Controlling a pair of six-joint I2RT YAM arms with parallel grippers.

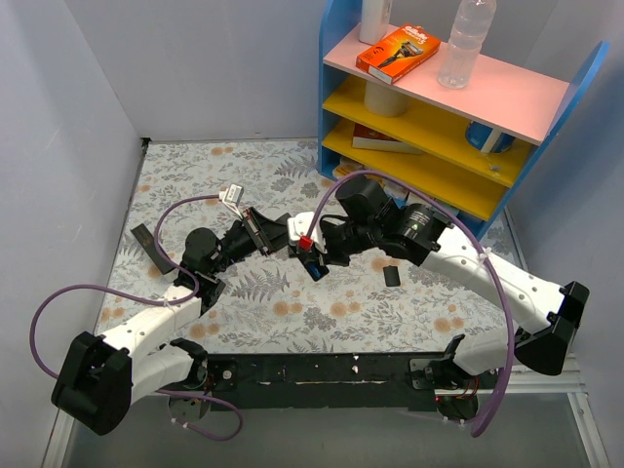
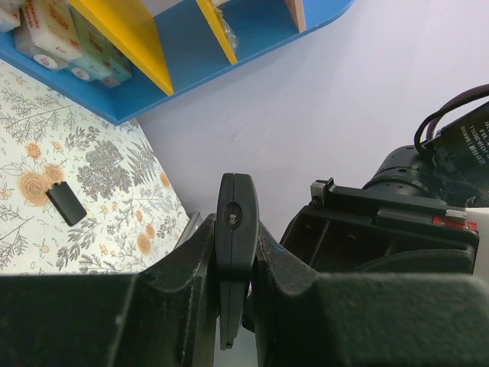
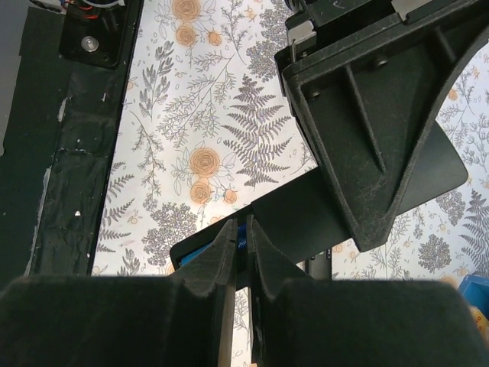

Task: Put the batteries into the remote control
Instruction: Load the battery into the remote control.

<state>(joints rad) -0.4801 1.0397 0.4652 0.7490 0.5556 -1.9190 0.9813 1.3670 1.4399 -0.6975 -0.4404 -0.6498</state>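
Observation:
My left gripper (image 2: 235, 229) is shut on the slim black remote control (image 2: 236, 206), seen end-on and held above the floral table. From the right wrist, the remote (image 3: 298, 218) runs slantwise with its compartment open at the low left end. A blue battery (image 3: 191, 254) lies in that compartment. My right gripper (image 3: 243, 229) stands over it, fingers nearly together with a sliver of blue between the tips. In the top view both grippers, left (image 1: 255, 234) and right (image 1: 310, 255), meet at mid-table. No other battery shows.
A blue shelf unit (image 1: 439, 127) stands at the back right, carrying a water bottle (image 1: 466, 44) and an orange box (image 1: 398, 54). A long black strip (image 1: 148, 249) lies at the left. A small black piece (image 1: 391, 275) rests under the right arm.

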